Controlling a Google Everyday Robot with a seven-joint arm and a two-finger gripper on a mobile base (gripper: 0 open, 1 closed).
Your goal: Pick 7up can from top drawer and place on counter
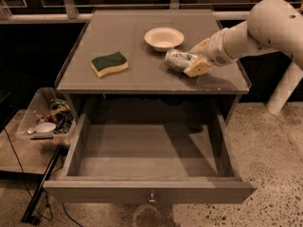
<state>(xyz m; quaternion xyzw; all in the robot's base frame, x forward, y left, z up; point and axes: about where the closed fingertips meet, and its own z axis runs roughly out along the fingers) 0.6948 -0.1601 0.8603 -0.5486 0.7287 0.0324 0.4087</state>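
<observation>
The 7up can [176,59], silvery with green markings, lies on its side on the counter [123,34], right of centre and just in front of the white bowl. My gripper [191,60] reaches in from the right on a white arm. Its tan fingers [197,69] sit on either side of the can's right end and are letting go of it on the counter top. The top drawer [151,191] is pulled fully open below the counter, and nothing shows inside it. Its small metal knob is at the centre of the front panel.
A white bowl [164,38] stands behind the can. A green and yellow sponge [109,63] lies on the counter's left half. A clear bin of clutter [45,119] sits on the floor to the left. A white post [284,91] stands at the right.
</observation>
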